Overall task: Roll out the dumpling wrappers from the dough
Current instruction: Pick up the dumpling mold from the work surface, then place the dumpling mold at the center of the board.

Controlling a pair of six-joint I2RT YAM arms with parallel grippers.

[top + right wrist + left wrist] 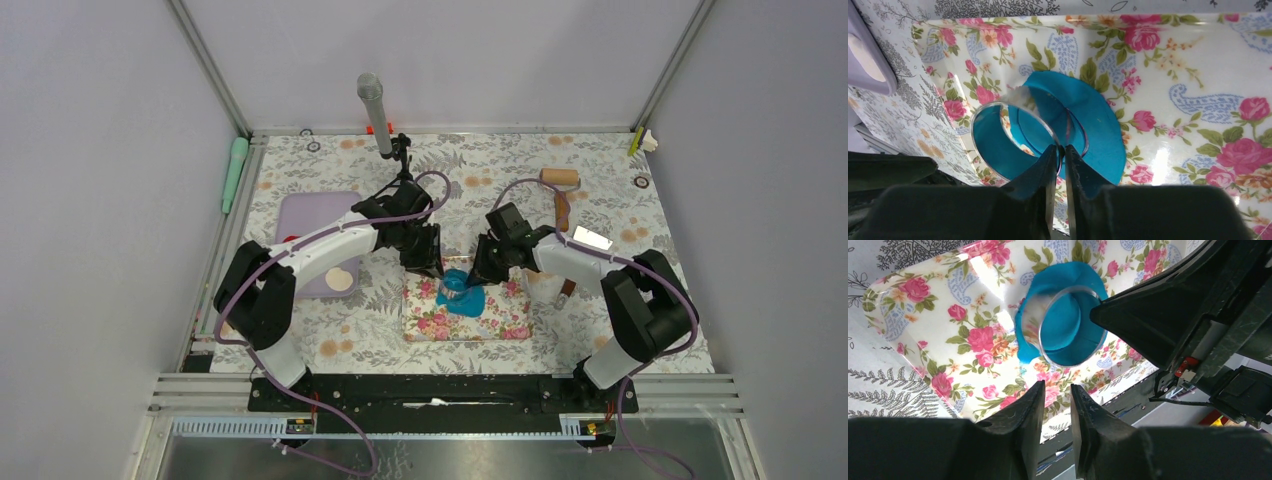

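Your right gripper point(1061, 148): clamped on the rim of the clear ring cutter point(979, 114), set in the dough point(1103, 135) on the floral mat point(1198, 65). Your left gripper point(1058, 388): narrowly parted, empty.

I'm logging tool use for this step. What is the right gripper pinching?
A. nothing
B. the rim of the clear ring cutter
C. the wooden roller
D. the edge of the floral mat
B: in the right wrist view the right gripper has its fingers closed on the thin wall of the clear ring cutter, which sits over the blue dough.
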